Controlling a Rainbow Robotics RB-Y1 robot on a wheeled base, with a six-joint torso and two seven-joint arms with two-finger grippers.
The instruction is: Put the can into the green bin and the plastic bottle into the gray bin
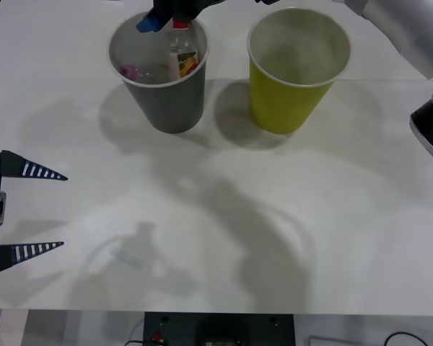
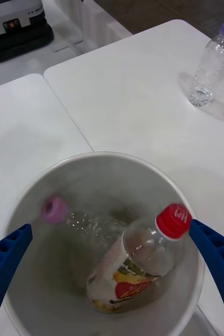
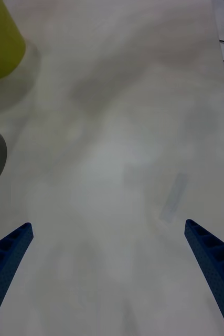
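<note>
the right pincer [image 2: 112,247] hangs over the gray bin [image 1: 159,94] at the far left of the desk [image 1: 216,238], its fingers spread wide and released. the plastic bottle [image 2: 138,257] lies tilted inside that bin, red cap up, beside a pink-capped clear bottle [image 2: 72,218]. the green bin [image 1: 296,72] stands just right of the gray one, and the left pincer [image 1: 29,210] rests open at the near left edge.
</note>
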